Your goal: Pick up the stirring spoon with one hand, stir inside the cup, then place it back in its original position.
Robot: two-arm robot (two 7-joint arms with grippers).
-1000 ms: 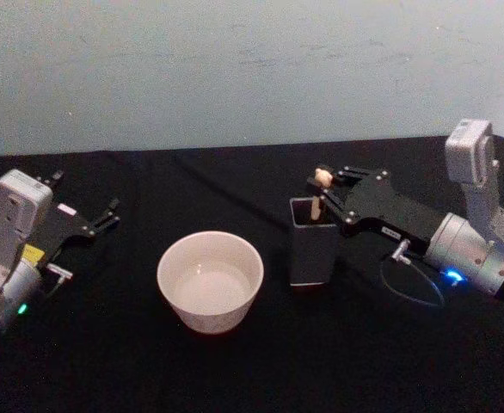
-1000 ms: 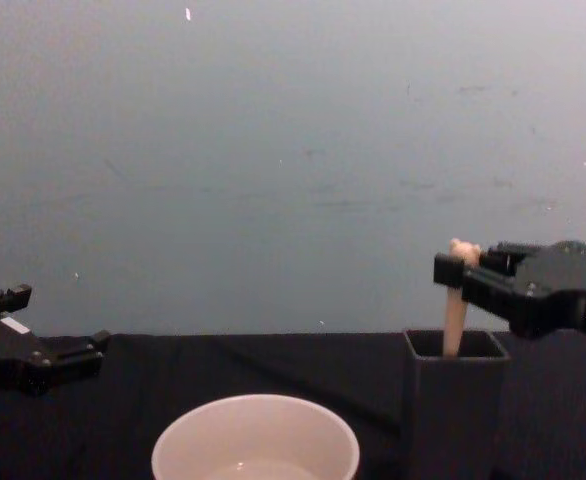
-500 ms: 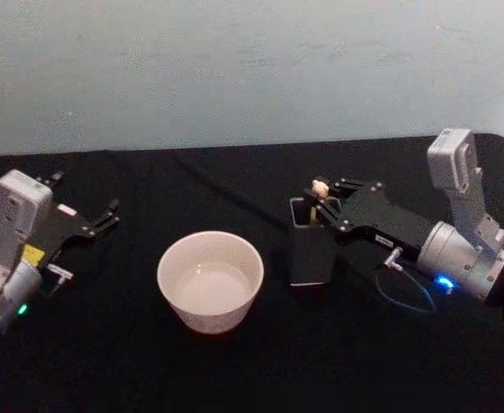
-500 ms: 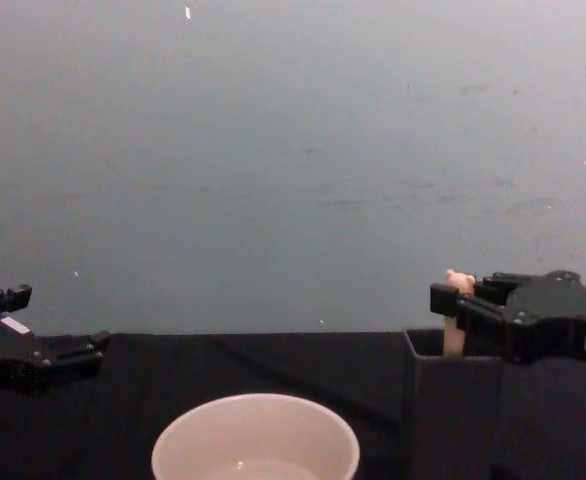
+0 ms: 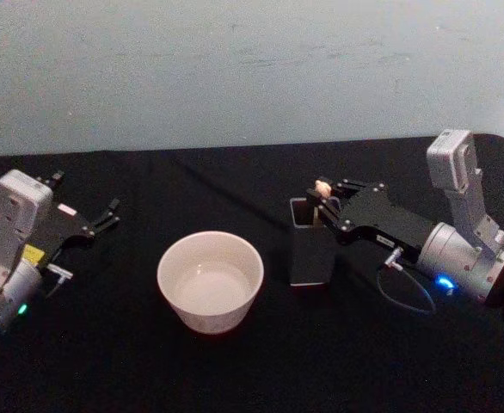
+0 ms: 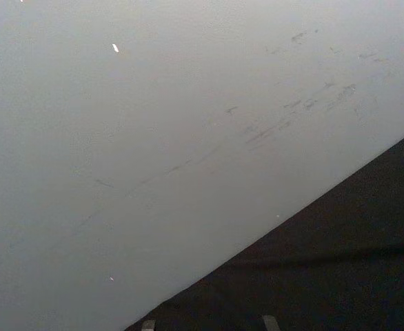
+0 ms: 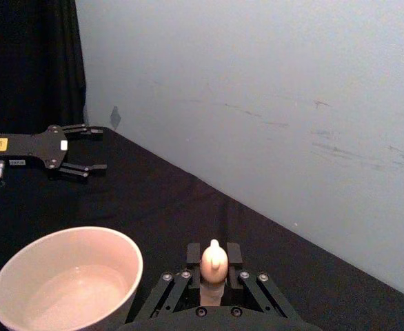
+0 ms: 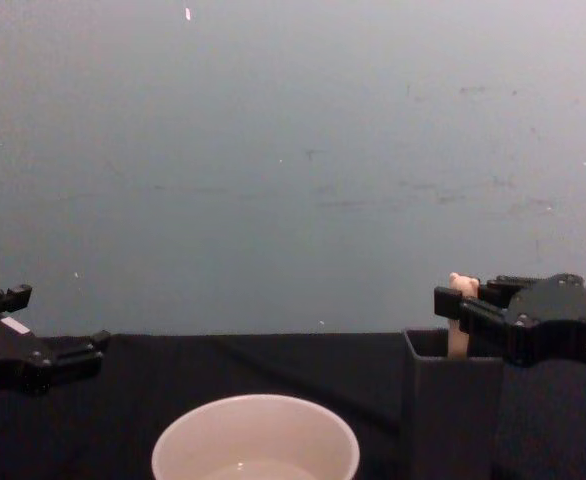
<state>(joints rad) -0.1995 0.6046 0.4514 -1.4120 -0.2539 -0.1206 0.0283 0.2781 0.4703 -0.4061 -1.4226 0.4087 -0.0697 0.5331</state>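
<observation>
The stirring spoon's beige bear-head handle (image 5: pixel 323 187) sticks up out of the tall dark grey square holder (image 5: pixel 310 249), its original position; the bowl and neck are hidden inside. My right gripper (image 5: pixel 326 201) reaches in from the right at the holder's rim, shut on the handle (image 7: pixel 214 262) just below the bear head (image 8: pixel 463 287). The cream-white cup (image 5: pixel 210 280) stands left of the holder (image 8: pixel 453 405) with a little liquid in it. My left gripper (image 5: pixel 107 216) rests open at the far left, well away from the cup (image 7: pixel 67 283).
A black cloth (image 5: pixel 252 370) covers the table, with a pale grey-blue wall (image 5: pixel 235 69) behind it. A black cable loop (image 5: pixel 407 297) hangs under the right wrist. Bare cloth lies between the cup and the left arm and along the front.
My right gripper has come down with the spoon, sinking the handle deeper into the holder, so that little more than the bear head shows above the rim. The left arm has stayed still.
</observation>
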